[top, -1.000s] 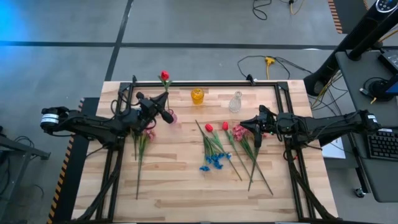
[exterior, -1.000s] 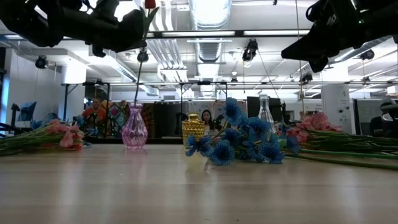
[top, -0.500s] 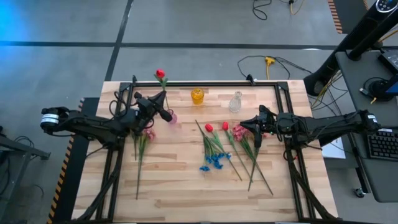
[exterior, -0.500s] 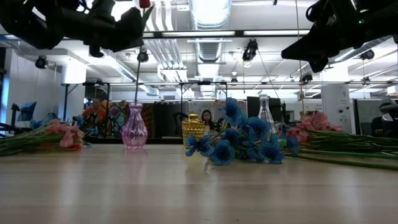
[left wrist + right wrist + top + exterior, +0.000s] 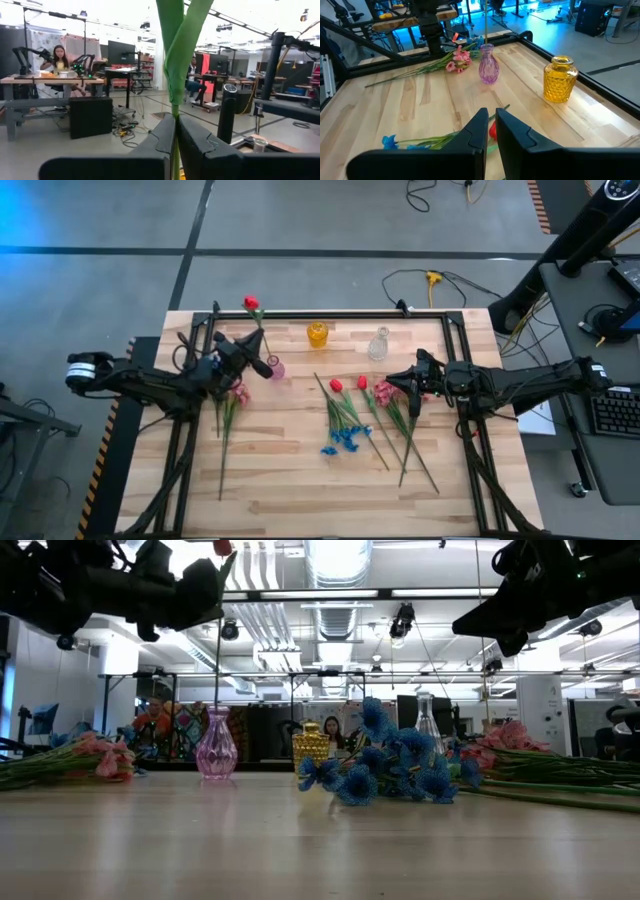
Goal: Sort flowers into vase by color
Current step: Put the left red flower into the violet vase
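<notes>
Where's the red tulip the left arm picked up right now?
High view, far left of the table: the red tulip is clamped by its stem in the left tool, stem running down into the pink vase.

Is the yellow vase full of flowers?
No, the yellow vase stands empty on the table in the right wrist view, with no stems in it.

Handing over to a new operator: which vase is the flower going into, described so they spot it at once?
Look along the table's far edge, where three vases stand. It is the leftmost, the pink glass vase, under the left gripper. Its neighbours are a yellow vase and a clear vase; only it has a stem in its neck.
</notes>
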